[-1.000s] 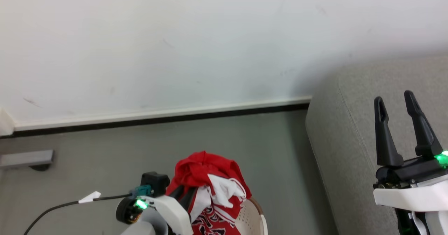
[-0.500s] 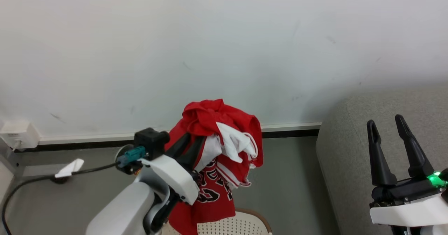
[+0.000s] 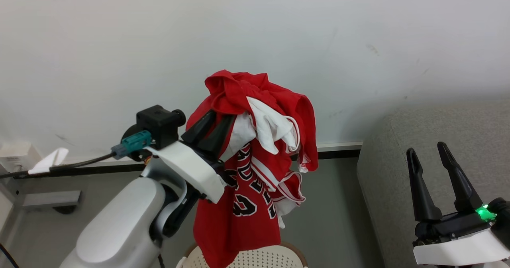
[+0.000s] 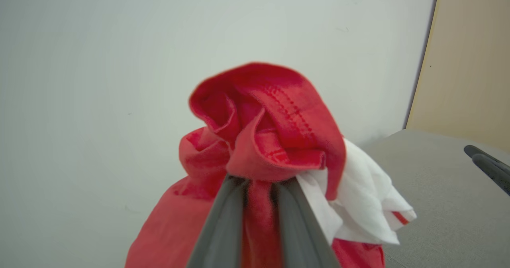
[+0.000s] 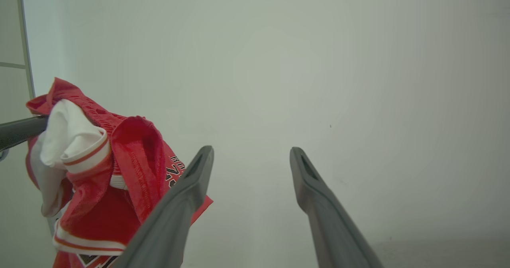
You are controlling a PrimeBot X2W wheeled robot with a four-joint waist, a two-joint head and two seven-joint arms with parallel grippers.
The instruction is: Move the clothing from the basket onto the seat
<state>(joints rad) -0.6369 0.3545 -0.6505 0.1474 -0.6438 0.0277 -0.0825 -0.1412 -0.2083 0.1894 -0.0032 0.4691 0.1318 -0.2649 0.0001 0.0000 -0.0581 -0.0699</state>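
Observation:
The red clothing [image 3: 255,180], with white trim and black lettering, hangs bunched from my left gripper [image 3: 221,114], which is shut on its top fold, well above the basket [image 3: 243,258]. Its lower hem drapes just over the basket's brown rim at the bottom of the head view. In the left wrist view the clothing [image 4: 267,120] bulges over the closed fingers. The grey seat [image 3: 446,140] lies to the right. My right gripper [image 3: 426,148] stands open over the seat's edge with nothing between its fingers. The right wrist view shows the clothing [image 5: 99,172] at the left.
A white wall [image 3: 119,40] with a dark baseboard [image 3: 338,153] stands behind. A black cable [image 3: 71,166] with a white tag runs to the left wrist. Grey floor [image 3: 330,204] separates basket and seat. A beige panel [image 4: 470,60] borders the seat in the left wrist view.
My left arm has lifted the clothing up out of the basket, so more of it hangs free. The head view has tilted upward. The right gripper stays open.

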